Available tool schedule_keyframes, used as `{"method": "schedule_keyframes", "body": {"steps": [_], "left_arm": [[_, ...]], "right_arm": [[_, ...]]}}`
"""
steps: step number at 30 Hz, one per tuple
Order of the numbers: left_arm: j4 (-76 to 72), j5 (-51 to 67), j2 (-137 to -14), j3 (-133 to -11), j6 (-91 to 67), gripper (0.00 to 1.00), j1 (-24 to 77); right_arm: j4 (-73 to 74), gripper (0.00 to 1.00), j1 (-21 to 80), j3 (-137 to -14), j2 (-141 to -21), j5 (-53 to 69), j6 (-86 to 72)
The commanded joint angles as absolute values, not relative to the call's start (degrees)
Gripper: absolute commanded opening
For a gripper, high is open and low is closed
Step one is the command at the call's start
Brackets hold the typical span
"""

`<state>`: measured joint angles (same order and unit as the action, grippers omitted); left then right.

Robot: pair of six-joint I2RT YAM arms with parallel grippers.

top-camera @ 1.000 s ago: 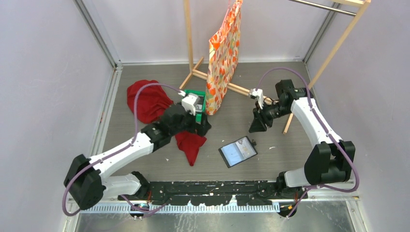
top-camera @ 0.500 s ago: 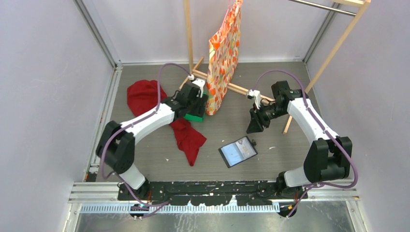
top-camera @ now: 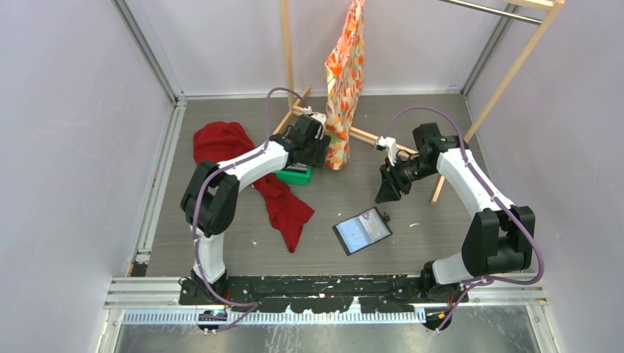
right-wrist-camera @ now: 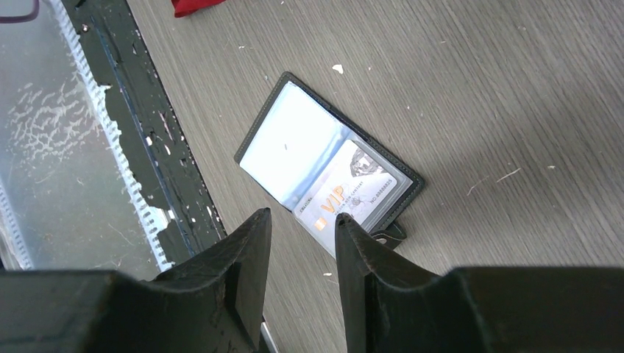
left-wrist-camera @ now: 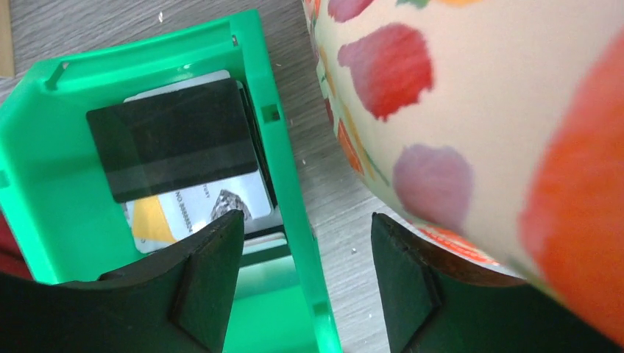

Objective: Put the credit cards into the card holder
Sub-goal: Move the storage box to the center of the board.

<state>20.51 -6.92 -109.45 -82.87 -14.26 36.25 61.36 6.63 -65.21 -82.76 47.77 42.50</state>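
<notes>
Grey bench (top-camera: 427, 243): left tool (left-wrist-camera: 303, 243) has come to the green tray (left-wrist-camera: 44, 198) by the far edge, apart near the credit cards (left-wrist-camera: 176, 140) inside, seemingly ready to grab the tray's side wall; right tool (right-wrist-camera: 302, 217), apart too, hangs over the card holder (right-wrist-camera: 324, 173).

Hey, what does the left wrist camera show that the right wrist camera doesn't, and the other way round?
Only the left wrist view: the green tray with loose credit cards stacked inside, a dark one on top, and the flowery bag close at the right.
Only the right wrist view: the card holder lying open, one whitish card already in a sleeve, plus the black base rail.
Both: the grey wood-grain table, and each arm's own jaws apart, gripping nothing.
</notes>
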Motion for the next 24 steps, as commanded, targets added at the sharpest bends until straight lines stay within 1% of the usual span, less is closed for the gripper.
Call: {"method": "schedule_keyframes", "body": {"steps": [1, 2, 4, 5, 12, 15, 17, 22, 24], "left_arm": [[20.4, -5.8, -111.3, -86.6, -12.0, 0.61, 35.7], [20.0, -5.0, -111.2, -86.4, -11.4, 0.57, 35.7], [19.8, -2.9, -110.8, -85.8, -9.3, 0.43, 35.7], [20.0, -2.3, -110.5, -85.3, -8.0, 0.39, 35.7], [21.1, 2.0, -104.4, -77.6, -4.2, 0.14, 35.7], [22.5, 3.8, -99.9, -73.4, -2.8, 0.08, 35.7], [24.4, 6.3, -96.3, -70.7, -0.7, 0.06, 35.7], [33.4, 17.0, -88.0, -64.8, 10.6, 0.07, 35.9], [37.8, 19.3, -84.3, -61.6, 14.2, 0.08, 35.9]], "right_arm": [[61.2, 0.42, 6.7, -65.6, -82.1, 47.9, 42.4], [61.3, 0.42, 6.7, -65.6, -82.1, 47.9, 42.4], [61.5, 0.42, 6.6, -65.7, -82.0, 47.9, 42.5], [61.6, 0.42, 6.6, -65.7, -82.0, 48.0, 42.5], [62.0, 0.42, 6.5, -65.8, -81.8, 48.5, 42.8], [62.1, 0.42, 6.6, -65.8, -81.8, 48.6, 42.8], [62.2, 0.43, 6.5, -65.8, -81.8, 48.8, 42.9], [62.4, 0.42, 6.3, -65.9, -81.9, 49.2, 43.1], [62.6, 0.42, 6.2, -65.9, -82.0, 49.5, 43.2]]}}
